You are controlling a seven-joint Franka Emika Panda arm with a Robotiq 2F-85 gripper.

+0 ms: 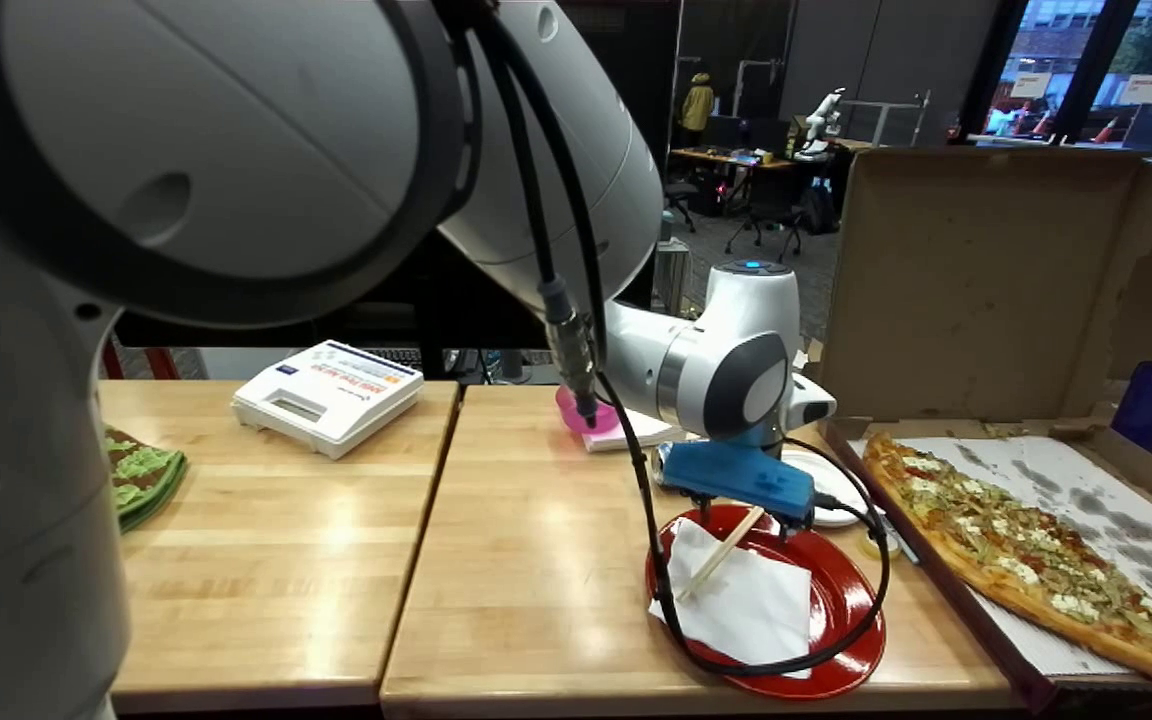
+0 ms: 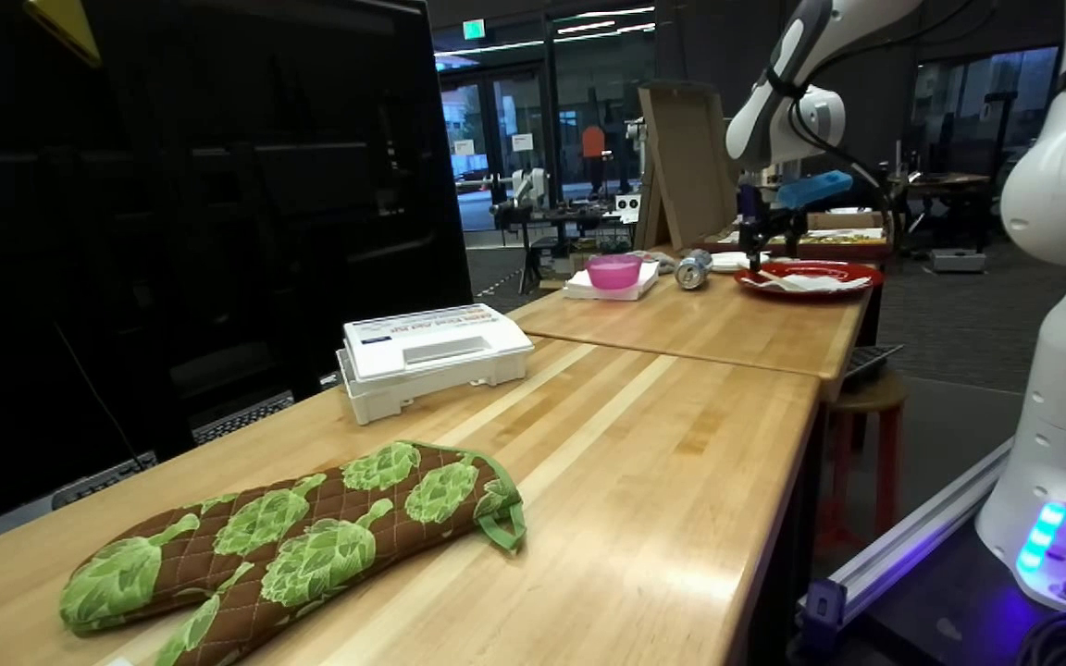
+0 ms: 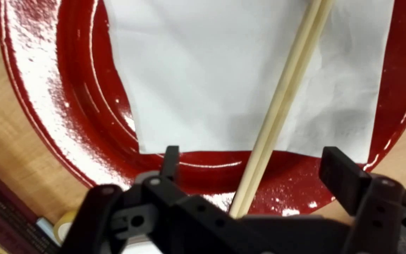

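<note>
At right, above a round red plate (image 1: 839, 578), the black end effector (image 3: 250, 158) gapes wide and empty, pale wooden chopsticks (image 3: 281, 95) not yet gripped.

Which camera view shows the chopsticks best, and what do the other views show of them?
The wrist view: the chopsticks appear large there, each stick distinct, though the top edge of the picture cuts them off. In both exterior views they are small and thin, lying over the white napkin on the red plate.
</note>
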